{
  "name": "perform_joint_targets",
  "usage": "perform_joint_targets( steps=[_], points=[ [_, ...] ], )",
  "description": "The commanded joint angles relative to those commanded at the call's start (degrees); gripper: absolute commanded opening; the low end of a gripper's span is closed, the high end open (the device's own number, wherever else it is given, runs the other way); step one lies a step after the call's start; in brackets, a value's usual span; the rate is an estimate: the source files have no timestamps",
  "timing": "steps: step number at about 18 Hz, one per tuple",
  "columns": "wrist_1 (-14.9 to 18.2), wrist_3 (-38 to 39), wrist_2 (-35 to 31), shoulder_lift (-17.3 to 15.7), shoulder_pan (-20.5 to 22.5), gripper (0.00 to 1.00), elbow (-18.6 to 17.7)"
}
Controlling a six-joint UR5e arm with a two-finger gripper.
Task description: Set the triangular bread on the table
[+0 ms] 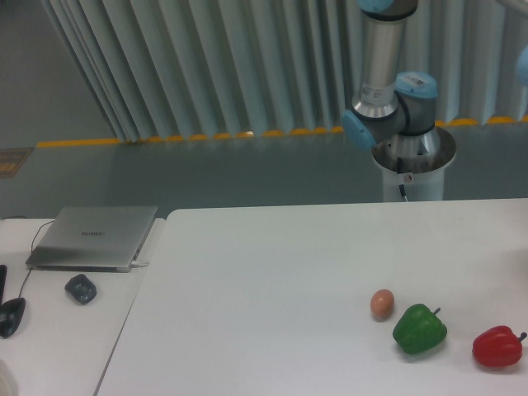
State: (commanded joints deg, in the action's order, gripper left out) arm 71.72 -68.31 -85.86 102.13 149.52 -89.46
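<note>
Only the lower part of the arm (381, 66) in view: a grey link rising almost straight up from a blue-capped joint (363, 129), cut off by the top edge of the frame. Mounted on a round white pedestal (412, 169) behind the far edge of the bench (272, 280), near its right end. A small piece of blue at the right edge of the frame, maybe another joint, too little visible to tell. Tool out of view, so impossible to say whether open, closed or gripping something. Triangular bread nowhere visible in this view; place cannot be told. On the white bench, in the near right part: a small tan egg (381, 303), just beside it to the right a green pepper (419, 328), apart from the egg by a narrow gap, and further right a red pepper (497, 346), near the edge of the frame. On the left, a smaller white desk (66, 346) just beside the bench, carrying a closed grey laptop (93, 237) with a cable, a dark grey small object (81, 288) in front of it, and a black object (10, 316) at the left edge, partly cut off.
</note>
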Motion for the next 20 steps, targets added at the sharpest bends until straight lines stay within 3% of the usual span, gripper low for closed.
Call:
perform_joint_targets(
  steps=[11, 12, 13, 15, 16, 17, 20],
  points=[
    [-0.6, 1.6, -9.1, -0.4, -9.6, 0.19, -6.7],
    [-0.6, 1.5, -9.1, -0.3, -10.1, 0.40, -6.7],
    [-0.6, 1.6, -9.1, -0.1, -11.0, 0.46, -6.7],
    [-0.7, 1.2, -9.1, -0.1, -11.2, 0.81, -6.9],
    [-0.7, 0.6, -9.1, -0.2, -11.2, 0.87, -6.9],
    [-0.6, 0.5, -9.1, -0.3, -11.3, 1.00, -6.9],
    [-0.6, 0.9, -9.1, -1.4, -11.2, 1.00, -6.8]
  ],
)
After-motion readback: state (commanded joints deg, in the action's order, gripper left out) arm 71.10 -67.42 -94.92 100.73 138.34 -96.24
